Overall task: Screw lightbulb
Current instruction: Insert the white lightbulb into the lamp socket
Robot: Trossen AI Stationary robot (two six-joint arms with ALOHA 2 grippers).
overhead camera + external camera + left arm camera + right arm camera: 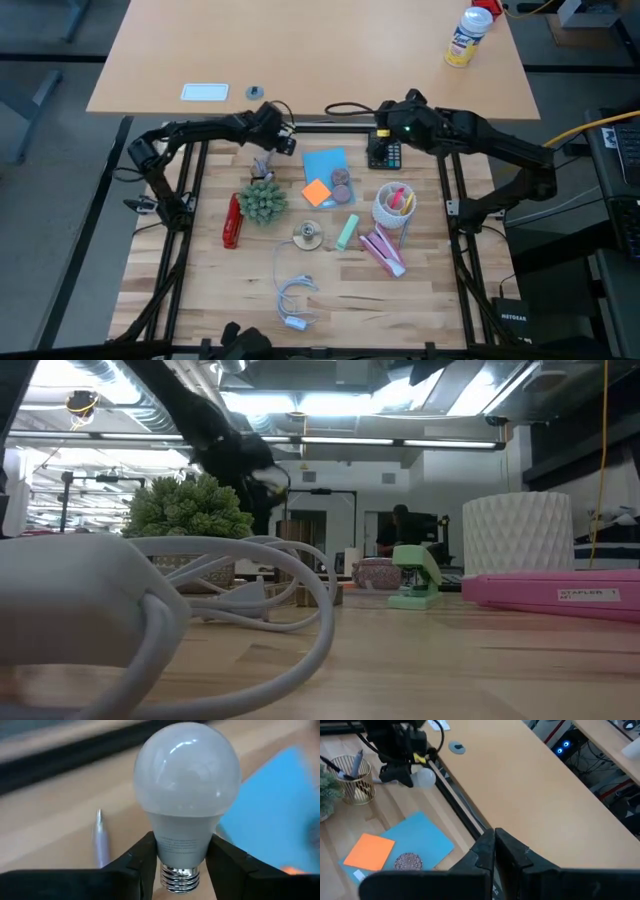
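Low view: foreground blocked by a blurred white looped cord (150,620), left arm only a dark smear up top, bulb not readable there. High view: lightbulb (287,143) is a tiny pale speck at the left gripper (283,141), fingers not resolvable from above. Left wrist view has the screw base just above the frame edge, so several threads show.

Left gripper (182,870) is closed narrow on the lightbulb (186,785): two dark fingers (142,862) clamp the white neck on both sides, just above the grey metal threads. Globe sticks out fwd past the fingertips. Right wrist view confirms, bulb (424,778) held in the left gripper (412,776) above the back edge of the wood table (200,280), near the gold wire pen cup (352,780).

Bulb: frosted white globe, smooth w/ soft glare spots, tapering to a matte white collar w/ fine grey print, then ribbed shiny metal base. Blurred silver pen (100,840) sticks up out of the pen cup behind it, blue sheet (270,805) off to one side.

Right gripper (495,851) fingers pressed together, nothing between them; it sits at the back of the table over the calculator (386,155)
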